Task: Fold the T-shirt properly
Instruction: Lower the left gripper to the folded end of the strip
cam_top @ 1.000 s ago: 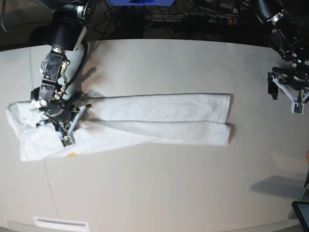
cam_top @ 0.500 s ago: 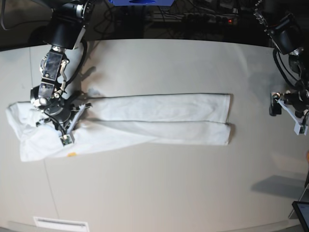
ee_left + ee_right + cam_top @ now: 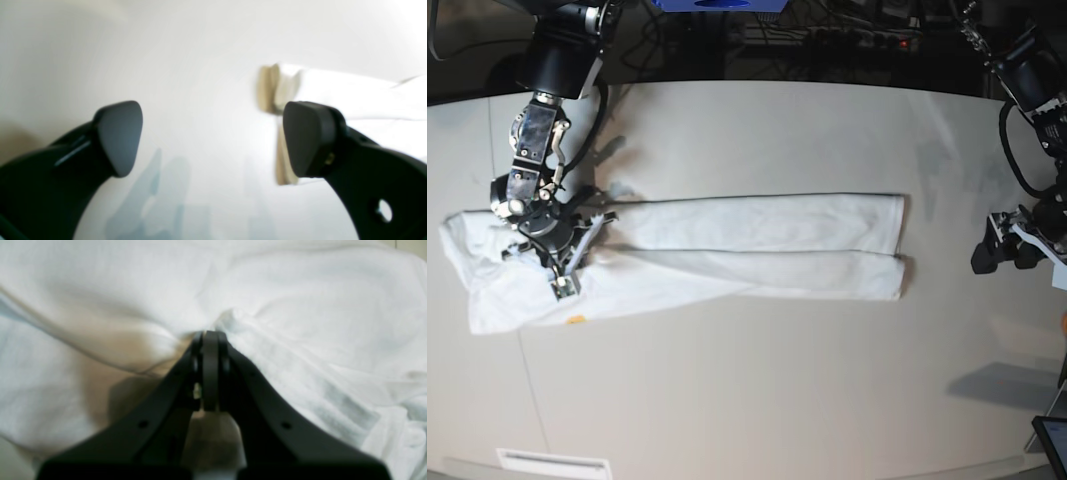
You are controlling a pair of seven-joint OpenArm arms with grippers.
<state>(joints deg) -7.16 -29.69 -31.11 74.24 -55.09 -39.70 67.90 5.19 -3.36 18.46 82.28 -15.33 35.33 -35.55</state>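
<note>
The large white cloth T-shirt [image 3: 677, 258] lies on the pale, smooth table [image 3: 757, 400], stretched as a long narrow band from close to the table's left edge toward its right side, roughly midway between the far and near edges. Both long sides appear already turned in over the middle: two lengthwise layers meet along a seam line, and the band's right end is squared off with two stacked edges. The left end is wider and rumpled, and a small orange speck of print peeks out at its near edge. So the lengthwise folds look done; what remains, by my judgement, is bringing one end over the other, and tidying the bunched left end.

The right gripper [image 3: 558, 276] sits on that left end. In the right wrist view its black fingers [image 3: 210, 350] are pressed together with a pinch of white fabric puckering at their tips, so it seems to be clamping a fold of the shirt.

The left gripper [image 3: 1007, 255] is near the table's right edge, just beyond the squared end and not touching it. Its two dark pads [image 3: 120, 136] stand wide apart with nothing between them; the shirt's end shows past them.
</note>
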